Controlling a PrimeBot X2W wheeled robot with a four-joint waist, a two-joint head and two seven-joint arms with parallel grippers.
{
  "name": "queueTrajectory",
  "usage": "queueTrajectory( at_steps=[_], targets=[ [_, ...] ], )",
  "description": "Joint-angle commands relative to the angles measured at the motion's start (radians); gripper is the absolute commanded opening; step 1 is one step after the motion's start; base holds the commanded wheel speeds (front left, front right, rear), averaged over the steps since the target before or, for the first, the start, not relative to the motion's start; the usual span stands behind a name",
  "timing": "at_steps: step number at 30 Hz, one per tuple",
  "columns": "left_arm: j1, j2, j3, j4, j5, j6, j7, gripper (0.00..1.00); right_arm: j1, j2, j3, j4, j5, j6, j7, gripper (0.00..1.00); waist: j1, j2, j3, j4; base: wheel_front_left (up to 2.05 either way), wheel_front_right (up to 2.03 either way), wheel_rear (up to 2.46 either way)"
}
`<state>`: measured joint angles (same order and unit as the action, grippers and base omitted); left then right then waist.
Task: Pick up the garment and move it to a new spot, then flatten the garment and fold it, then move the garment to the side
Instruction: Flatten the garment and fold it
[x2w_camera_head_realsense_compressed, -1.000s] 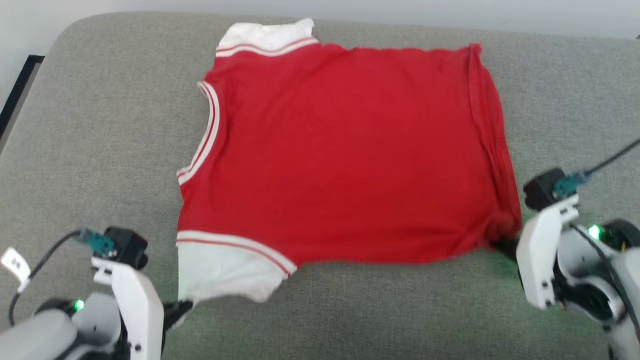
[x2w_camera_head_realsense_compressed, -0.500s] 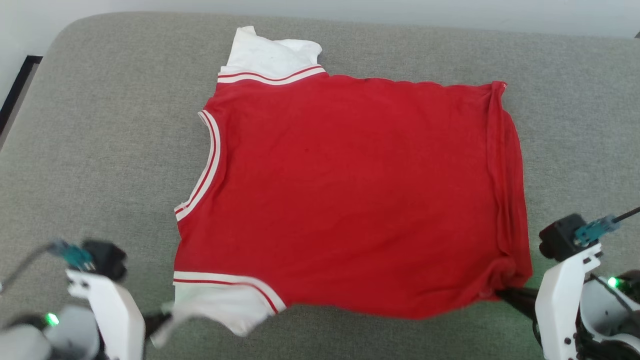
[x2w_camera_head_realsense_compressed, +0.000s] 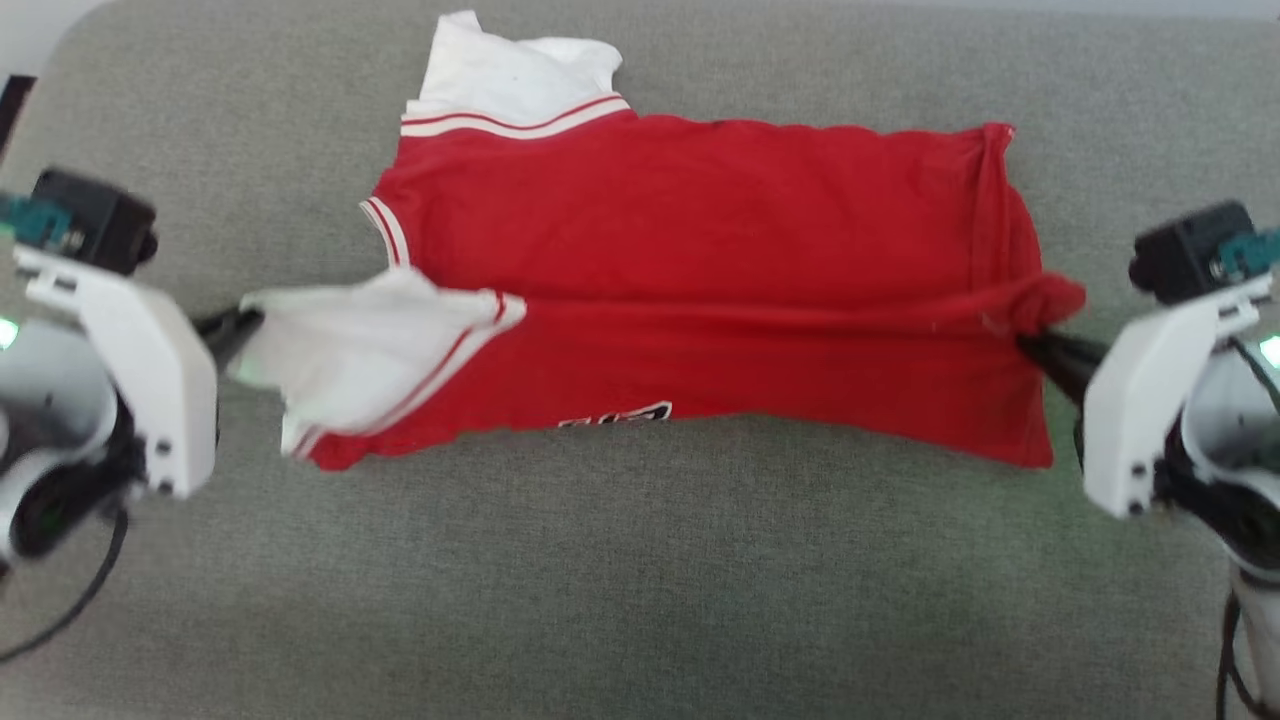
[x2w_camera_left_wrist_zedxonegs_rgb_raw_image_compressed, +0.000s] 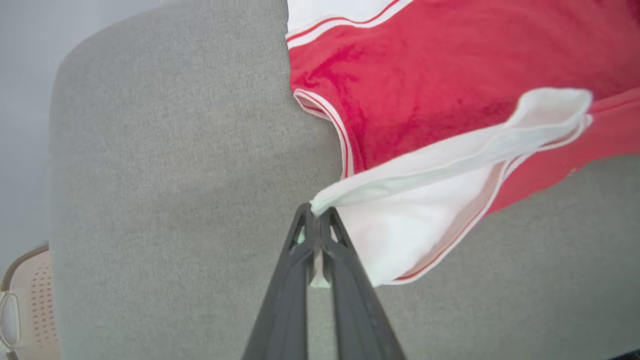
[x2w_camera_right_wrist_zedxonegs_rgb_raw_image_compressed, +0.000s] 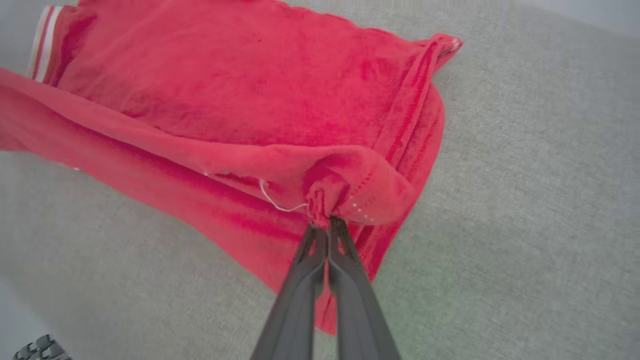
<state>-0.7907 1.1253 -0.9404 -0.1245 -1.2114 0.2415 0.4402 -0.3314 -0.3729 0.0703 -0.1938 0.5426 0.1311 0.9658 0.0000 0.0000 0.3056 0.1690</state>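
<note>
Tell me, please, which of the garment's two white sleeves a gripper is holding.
The near sleeve, lifted and pinched by the left gripper; the far sleeve lies untouched on the cushion.

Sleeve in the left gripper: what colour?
White sleeve, red-striped trim; left wrist view shows it best.

The red garment (x2w_camera_head_realsense_compressed: 720, 230) carries some lettering (x2w_camera_head_realsense_compressed: 615, 416). In the head view it appears as a narrow strip at the near edge of the cloth, about the middle of this edge, where the cloth turns under. The characters are black with a white outline. Only thin slices of them are visible and the rest is hidden under the fold, so I cannot tell which letters or digits they are. No word, number or brand can be read.
</note>
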Motion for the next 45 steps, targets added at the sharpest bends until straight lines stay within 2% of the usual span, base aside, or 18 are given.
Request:
queueTrajectory(
  at_steps=[1, 3, 6, 8, 10, 15, 16, 17, 18, 19, 20, 21, 29, 33, 40, 41, 44, 45],
  targets=[
    [-0.059, -0.055, -0.006, 0.094, 0.038, -0.042, 0.012, 0.0, -0.066, 0.013, 0.007, 0.066, -0.035, -0.001, -0.032, 0.0, 0.0, 0.0, 0.023, -0.003, 0.0, 0.0, 0.0],
    [-0.078, -0.084, -0.013, 0.139, 0.049, -0.062, 0.02, 0.0, -0.093, 0.015, 0.012, 0.1, -0.048, -0.001, -0.043, 0.0, 0.0, 0.0, 0.03, -0.004, 0.0, 0.0, 0.0],
    [-0.136, -0.172, -0.029, 0.29, 0.071, -0.126, 0.025, 0.0, -0.173, 0.036, 0.031, 0.202, -0.075, -0.001, -0.09, 0.0, 0.0, 0.0, 0.05, -0.008, 0.0, 0.0, 0.0],
    [-0.177, -0.262, -0.046, 0.447, 0.073, -0.195, 0.016, 0.0, -0.241, 0.051, 0.066, 0.308, -0.089, -0.001, -0.131, 0.0, 0.0, 0.0, 0.069, -0.013, 0.0, 0.0, 0.0],
    [-0.203, -0.31, -0.057, 0.547, 0.084, -0.238, 0.012, 0.0, -0.278, 0.06, 0.088, 0.38, -0.095, -0.001, -0.152, 0.0, 0.0, 0.0, 0.079, -0.018, 0.0, 0.0, 0.0],
    [-0.235, -0.419, -0.079, 0.772, 0.06, -0.312, 0.037, 0.0, -0.348, 0.069, 0.141, 0.536, -0.106, -0.001, -0.177, 0.0, 0.0, 0.0, 0.096, -0.027, 0.0, 0.0, 0.0],
    [-0.241, -0.434, -0.082, 0.806, 0.056, -0.323, 0.041, 0.0, -0.358, 0.072, 0.148, 0.557, -0.109, -0.001, -0.186, 0.02, 0.0, 0.0, 0.098, -0.028, 0.0, 0.0, 0.0],
    [-0.246, -0.45, -0.08, 0.836, 0.047, -0.332, 0.04, 0.0, -0.367, 0.073, 0.155, 0.577, -0.112, -0.002, -0.193, 0.22, 0.0, 0.0, 0.099, -0.029, 0.0, 0.0, 0.0],
    [-0.253, -0.462, -0.078, 0.862, 0.047, -0.341, 0.035, 0.28, -0.376, 0.075, 0.16, 0.594, -0.115, -0.002, -0.2, 0.46, 0.0, 0.0, 0.1, -0.03, 0.0, 0.0, 0.0],
    [-0.26, -0.47, -0.076, 0.882, 0.046, -0.347, 0.03, 0.28, -0.385, 0.075, 0.165, 0.605, -0.119, -0.002, -0.205, 0.8, 0.0, 0.0, 0.1, -0.03, 0.0, 0.0, 0.0],
    [-0.267, -0.476, -0.074, 0.896, 0.043, -0.353, 0.025, 0.28, -0.39, 0.075, 0.17, 0.612, -0.118, -0.002, -0.208, 1.0, 0.0, 0.0, 0.099, -0.03, 0.0, 0.0, 0.0],
    [-0.27, -0.48, -0.071, 0.909, 0.033, -0.357, 0.023, 1.0, -0.394, 0.077, 0.176, 0.61, -0.112, -0.002, -0.217, 1.0, 0.0, 0.0, 0.097, -0.03, 0.0, 0.0, 0.0],
    [-0.263, -0.409, -0.069, 0.846, 0.021, -0.37, 0.018, 1.0, -0.347, 0.077, 0.12, 0.478, -0.099, -0.001, -0.311, 1.0, 0.0, 0.0, 0.076, -0.029, 0.0, 0.0, 0.0],
    [-0.212, -0.352, -0.069, 0.723, 0.004, -0.329, 0.038, 1.0, -0.284, 0.099, 0.057, 0.368, -0.122, -0.001, -0.364, 1.0, 0.0, 0.0, 0.065, -0.027, 0.0, 0.0, 0.0],
    [-0.091, -0.229, -0.059, 0.394, -0.046, -0.163, 0.081, 1.0, -0.168, 0.186, -0.096, 0.192, -0.198, -0.001, -0.449, 1.0, 0.0, 0.0, 0.064, -0.028, 0.0, 0.0, 0.0],
    [-0.091, -0.229, -0.059, 0.394, -0.046, -0.163, 0.081, 1.0, -0.168, 0.186, -0.096, 0.192, -0.198, -0.001, -0.449, 1.0, 0.0, 0.0, 0.064, -0.028, 0.0, 0.0, 0.0],
    [-0.034, -0.17, -0.055, 0.261, -0.074, -0.072, 0.097, 1.0, -0.131, 0.23, -0.139, 0.133, -0.223, -0.001, -0.447, 1.0, 0.0, 0.0, 0.068, -0.036, 0.0, 0.0, 0.0],
    [-0.004, -0.138, -0.046, 0.194, -0.085, -0.023, 0.093, 1.0, -0.107, 0.253, -0.161, 0.103, -0.229, -0.001, -0.44, 1.0, 0.0, 0.0, 0.07, -0.045, 0.0, 0.0, 0.0]
  ],
)
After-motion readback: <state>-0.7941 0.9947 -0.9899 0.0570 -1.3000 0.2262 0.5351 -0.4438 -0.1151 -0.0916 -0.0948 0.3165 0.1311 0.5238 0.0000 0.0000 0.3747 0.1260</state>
